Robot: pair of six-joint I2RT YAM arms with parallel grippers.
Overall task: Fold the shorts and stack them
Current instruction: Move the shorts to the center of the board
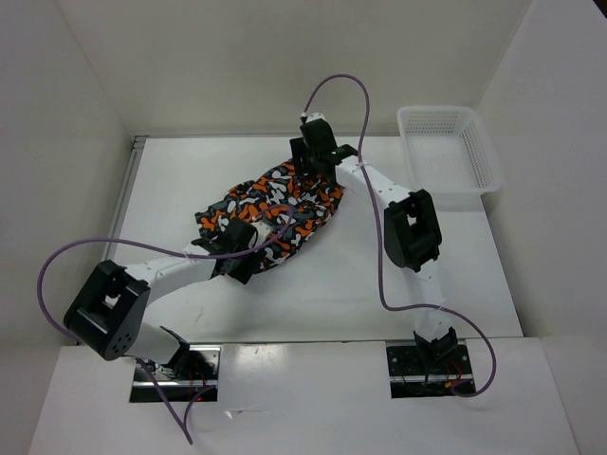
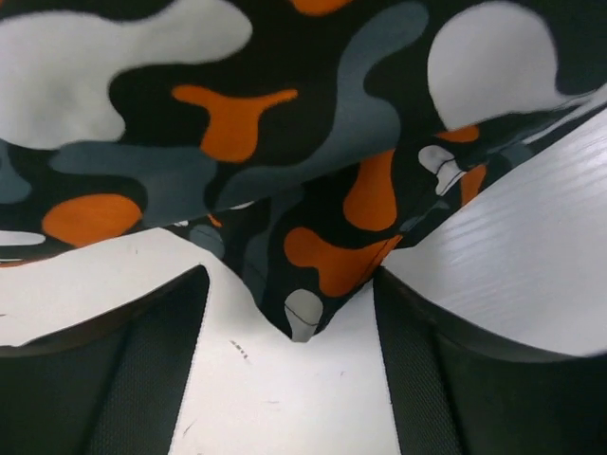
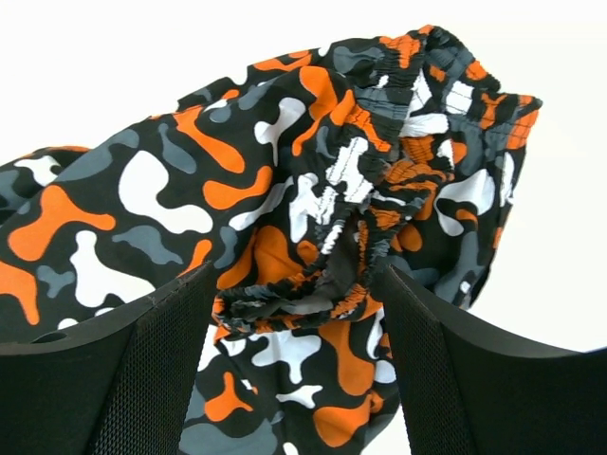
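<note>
The shorts (image 1: 280,209) lie in a loose, bumpy heap in the middle of the table (image 1: 379,284), well apart from the basket (image 1: 486,156) at the far right corner. The left gripper (image 1: 245,248) sits at the near edge of the heap. Its fingers (image 2: 142,379) are apart, and a pointy corner of the cloth hangs down between them, not pinched yet. The right gripper (image 1: 313,161) sits at the far edge. Its fingers (image 3: 152,370) are apart too, and the crinkly stretchy waistband is bunched up between them. I think the step now is to grab the shorts at two ends so they can be pulled flat before folding. To do it well, each gripper should bite in deep enough that the cloth cannot slip out. The left one has only a small tip of cloth to catch, so it may need to go in a bit more. The right one should pinch the waistband itself, because that thick part holds best. Then both should lift and pull apart gently, so the heap opens and does not twist. Some things are hard to see. The heap is so crumpled that I cannot tell which part is a leg or which side is the front. The top view does not show the fingers, because the grippers cover them. I cannot tell how many layers sit between the fingers.
</note>
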